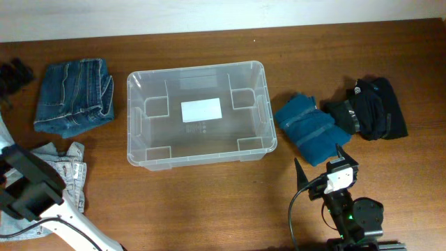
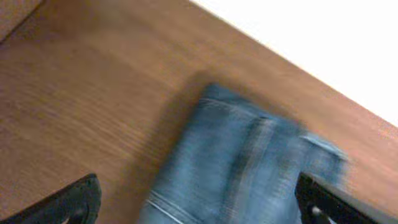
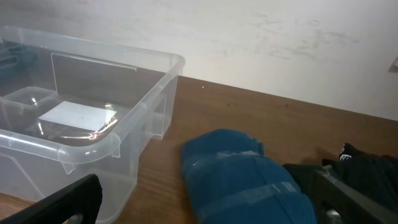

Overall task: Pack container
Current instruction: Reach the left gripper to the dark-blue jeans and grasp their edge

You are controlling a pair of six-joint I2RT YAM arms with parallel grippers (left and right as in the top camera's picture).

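Overhead: container, white label inside

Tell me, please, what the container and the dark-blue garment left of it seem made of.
The container looks like clear, glossy plastic: the table and its white label show through. The folded jeans look like blue denim, given stitched seams.

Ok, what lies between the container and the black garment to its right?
A folded teal cloth, on the table, with a bare gap to the container and its far end against the black garment. Clearest in the overhead view.
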